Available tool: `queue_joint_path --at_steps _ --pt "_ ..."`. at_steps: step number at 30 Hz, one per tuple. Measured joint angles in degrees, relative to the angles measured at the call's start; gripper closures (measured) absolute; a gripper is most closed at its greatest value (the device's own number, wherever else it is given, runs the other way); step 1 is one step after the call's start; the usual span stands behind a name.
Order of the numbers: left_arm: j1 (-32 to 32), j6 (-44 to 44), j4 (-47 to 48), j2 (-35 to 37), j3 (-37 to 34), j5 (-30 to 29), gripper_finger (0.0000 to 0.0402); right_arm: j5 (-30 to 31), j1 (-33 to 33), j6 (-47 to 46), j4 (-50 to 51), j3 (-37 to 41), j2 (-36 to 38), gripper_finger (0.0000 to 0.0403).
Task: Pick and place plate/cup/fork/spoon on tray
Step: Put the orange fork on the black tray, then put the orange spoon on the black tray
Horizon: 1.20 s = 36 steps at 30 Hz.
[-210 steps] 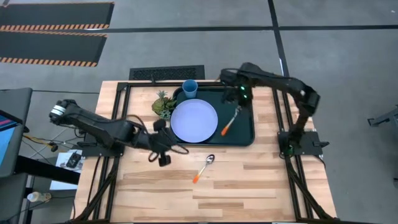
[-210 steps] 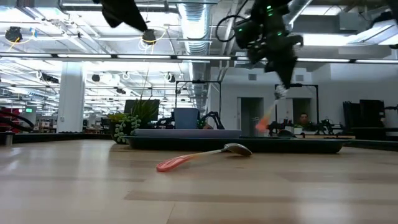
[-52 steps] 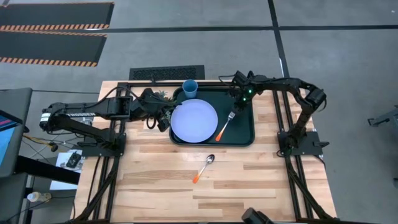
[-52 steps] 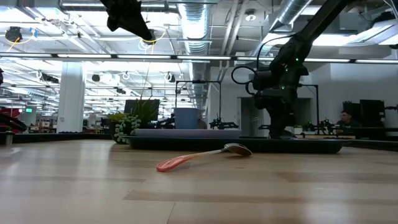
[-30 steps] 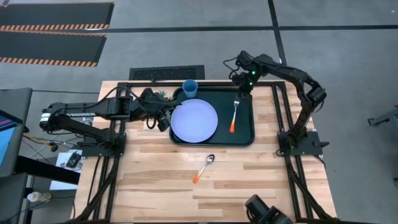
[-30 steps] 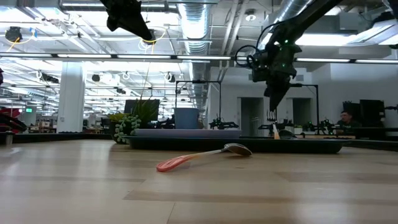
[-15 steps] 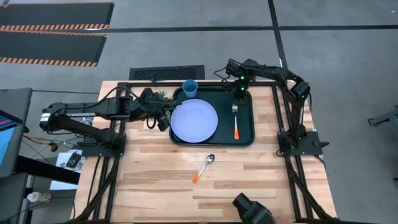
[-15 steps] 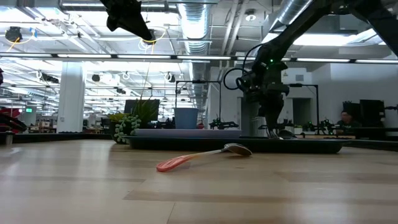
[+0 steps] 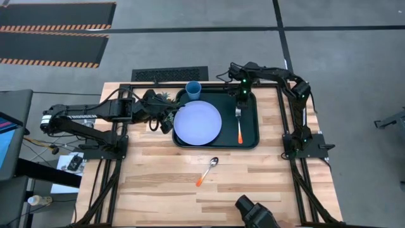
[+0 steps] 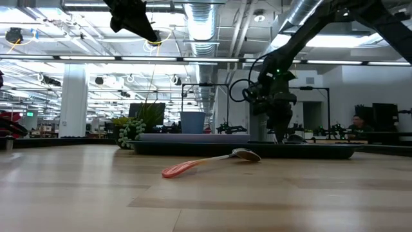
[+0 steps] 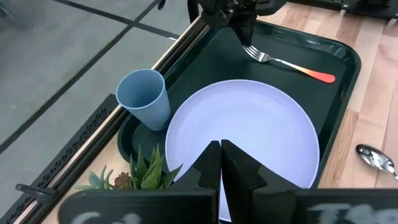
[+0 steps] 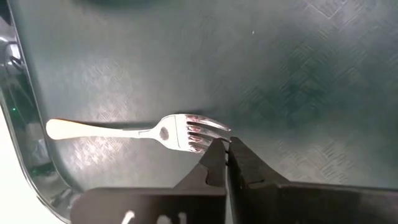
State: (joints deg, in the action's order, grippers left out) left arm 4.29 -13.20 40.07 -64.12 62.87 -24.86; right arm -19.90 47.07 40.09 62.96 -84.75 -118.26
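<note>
The dark tray [image 9: 250, 136] sits at the far middle of the table. It holds the lavender plate [image 9: 197, 122], the blue cup [image 9: 193, 90] upright at its far left corner, and the orange-handled fork [image 9: 240, 125] lying in its right part. The spoon [image 9: 207, 171] lies on the bare wood nearer me. My right gripper [image 12: 225, 146] is low over the tray at the fork's tines, shut. My left gripper [image 11: 221, 148] is shut and empty, raised over the plate's left edge [image 9: 174, 123]. My right gripper's shut fingertips meet the free ends of the fork's tines [image 12: 214, 132], coming from above and slanting down from the tray's far side. The fork lies flat on the tray floor, its orange handle [image 9: 240, 134] pointing toward the table's near edge.
A small green pineapple-like ornament [image 9: 166, 104] stands just left of the tray, close under my left arm. Bare wood lies around the spoon toward the near edge. A dark camera body [image 9: 253, 215] shows at the near edge.
My right gripper has gone down onto the tray with the fork. The fork hung tilted below the fingers a second ago. It now lies flat along the tray's right part, handle toward the near edge. The left arm has moved up and sideways.
</note>
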Motion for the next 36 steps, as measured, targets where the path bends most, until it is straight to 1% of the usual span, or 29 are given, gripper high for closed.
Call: queue_joint_path --at_steps 5,12,24,29,32,34,36 --pt "0.0 0.12 -0.02 0.0 0.0 -0.88 0.0401 0.03 0.0 -1.24 -0.7 0.0 0.0 0.0383" --pt "0.0 0.07 -0.02 0.0 0.0 -1.05 0.0402 0.69 0.0 -2.53 -1.54 0.0 0.0 0.0336" --pt "0.0 -0.06 -0.06 0.0 0.0 -1.05 0.0402 0.71 0.17 -2.87 -1.42 -0.43 0.0 0.0274" --pt "0.0 -0.08 -0.06 0.0 0.0 -1.05 0.0401 0.52 1.99 -6.56 0.39 -3.99 1.92 0.0247" --pt "0.0 -0.1 -0.07 0.0 0.0 -0.67 0.0401 0.33 3.09 -10.8 3.25 -5.8 4.23 0.0233" --pt "0.0 -0.12 -0.08 0.0 0.0 0.31 0.0402 -2.01 3.26 -14.89 5.52 -5.95 6.5 0.0225" --pt "0.0 -0.12 -0.07 0.0 -0.02 0.94 0.0401 -7.88 2.29 -17.68 8.97 -5.95 8.69 0.022"
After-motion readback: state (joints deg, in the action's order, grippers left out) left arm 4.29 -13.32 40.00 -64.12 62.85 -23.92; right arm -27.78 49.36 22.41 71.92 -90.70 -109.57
